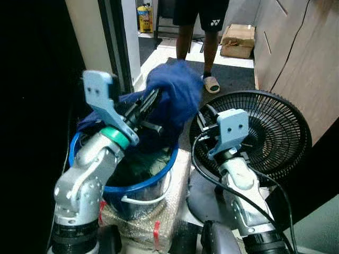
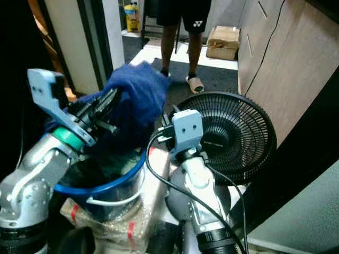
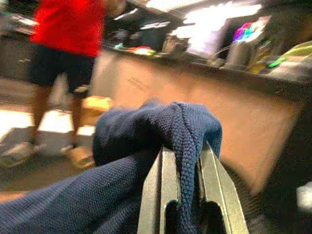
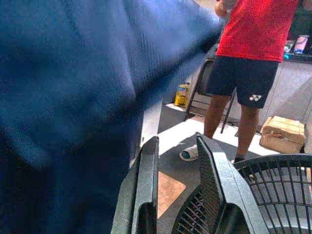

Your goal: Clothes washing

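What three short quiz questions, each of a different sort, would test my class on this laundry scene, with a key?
1. True or false: the left gripper is shut on the navy blue garment.
2. Multiple choice: what stands right of the blue bucket? A) a black fan B) a stool C) a mirror
3. Fill in: the right gripper holds ____.

Key
1. True: a fold of the garment is pinched between its fingers, lifted above the bucket.
2. A: the black fan stands beside it.
3. Nothing: its fingers are apart with only floor and part of the fan visible between them.
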Available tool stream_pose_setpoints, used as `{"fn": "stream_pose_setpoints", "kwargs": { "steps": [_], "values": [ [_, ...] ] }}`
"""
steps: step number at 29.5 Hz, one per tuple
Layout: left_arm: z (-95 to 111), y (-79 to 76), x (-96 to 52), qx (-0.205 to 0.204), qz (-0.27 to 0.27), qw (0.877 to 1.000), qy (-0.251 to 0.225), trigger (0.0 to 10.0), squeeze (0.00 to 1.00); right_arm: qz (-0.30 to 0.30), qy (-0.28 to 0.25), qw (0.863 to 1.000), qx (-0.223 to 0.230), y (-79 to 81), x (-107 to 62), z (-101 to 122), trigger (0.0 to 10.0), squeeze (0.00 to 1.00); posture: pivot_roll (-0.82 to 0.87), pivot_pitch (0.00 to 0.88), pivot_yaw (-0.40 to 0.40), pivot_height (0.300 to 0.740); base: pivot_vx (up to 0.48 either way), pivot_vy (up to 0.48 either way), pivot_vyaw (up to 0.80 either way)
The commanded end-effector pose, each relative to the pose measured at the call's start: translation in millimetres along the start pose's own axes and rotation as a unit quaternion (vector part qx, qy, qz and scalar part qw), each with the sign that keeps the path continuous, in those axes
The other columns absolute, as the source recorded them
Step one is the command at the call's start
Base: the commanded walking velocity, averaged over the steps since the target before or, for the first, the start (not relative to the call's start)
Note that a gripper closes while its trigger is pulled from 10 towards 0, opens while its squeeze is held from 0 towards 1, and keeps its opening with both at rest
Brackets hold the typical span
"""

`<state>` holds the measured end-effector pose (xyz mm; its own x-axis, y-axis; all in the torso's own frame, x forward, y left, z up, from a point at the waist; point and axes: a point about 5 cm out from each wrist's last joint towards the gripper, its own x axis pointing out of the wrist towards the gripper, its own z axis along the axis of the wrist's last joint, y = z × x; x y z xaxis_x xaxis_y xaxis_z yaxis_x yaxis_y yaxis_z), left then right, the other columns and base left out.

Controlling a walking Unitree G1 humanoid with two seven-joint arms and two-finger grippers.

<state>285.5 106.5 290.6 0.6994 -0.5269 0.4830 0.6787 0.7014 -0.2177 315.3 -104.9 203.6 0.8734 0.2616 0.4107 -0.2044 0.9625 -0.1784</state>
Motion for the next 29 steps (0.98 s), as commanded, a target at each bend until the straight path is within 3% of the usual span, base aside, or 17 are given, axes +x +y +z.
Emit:
{"fn": "stream_pose_setpoints", "kwargs": {
  "steps": [1,4,12,13,15,16,17,19,22,24,29],
  "values": [
    [2.9,-7.0,-1.9,0.007,-0.032,0.999,0.003,10.0,0.0,-0.003,0.001,1.0,0.007,-0.8,-0.6,0.8,10.0,0.0,0.08,0.008,0.034,0.534,0.0,0.0,0.0],
    [-37.8,5.5,-19.3,0.08,0.003,0.991,0.108,10.0,0.0,0.038,0.008,0.999,0.024,3.3,-6.6,3.0,10.0,0.0,0.08,0.009,0.032,0.534,0.0,0.0,0.0],
    [-49.6,6.6,-27.2,0.087,0.017,0.986,0.143,10.0,0.0,0.138,0.025,0.989,0.048,1.4,-26.7,7.9,10.0,0.0,0.08,0.012,0.027,0.534,0.0,0.0,0.0],
    [-51.0,7.2,-27.6,0.086,0.021,0.985,0.149,10.0,0.0,0.143,0.034,0.988,0.052,-6.6,-31.1,7.2,10.0,0.09,0.08,0.012,0.026,0.534,0.0,0.0,0.0],
    [-51.0,7.2,-27.6,0.086,0.021,0.985,0.149,10.0,0.0,0.143,0.034,0.988,0.052,-6.6,-31.1,7.2,10.0,0.09,0.08,0.012,0.026,0.534,0.0,0.0,0.0],
    [-52.4,8.0,-27.6,0.085,0.024,0.984,0.152,10.0,0.0,0.132,0.044,0.989,0.054,-18.2,-34.3,4.6,10.0,1.0,0.07,0.012,0.028,0.534,0.0,0.0,0.0],
    [-52.4,8.0,-27.6,0.085,0.024,0.984,0.152,10.0,0.0,0.132,0.044,0.989,0.054,-18.2,-34.3,4.6,10.0,1.0,0.07,0.012,0.028,0.534,0.0,0.0,0.0],
    [-54.0,8.5,-27.9,0.082,0.027,0.984,0.158,10.0,0.0,0.122,0.069,0.989,0.055,-39.8,-46.9,-0.7,10.0,1.0,0.07,0.015,0.032,0.534,0.0,0.0,0.0],
    [-55.0,8.5,-28.5,0.085,0.026,0.983,0.158,10.0,0.0,0.126,0.08,0.987,0.055,-45.4,-52.5,-2.0,10.0,1.0,0.07,0.015,0.032,0.534,0.0,0.0,0.0],
    [-57.7,9.3,-29.8,0.089,0.027,0.982,0.162,10.0,0.0,0.17,0.127,0.975,0.069,-56.1,-81.1,-7.4,10.0,1.0,0.06,0.019,0.037,0.534,0.0,0.0,0.0],
    [-59.4,10.6,-30.4,0.092,0.029,0.981,0.166,10.0,0.0,0.197,0.155,0.964,0.083,-64.7,-100.7,-6.4,10.0,1.0,0.06,0.02,0.044,0.534,0.0,0.0,0.0]
  ]
}}
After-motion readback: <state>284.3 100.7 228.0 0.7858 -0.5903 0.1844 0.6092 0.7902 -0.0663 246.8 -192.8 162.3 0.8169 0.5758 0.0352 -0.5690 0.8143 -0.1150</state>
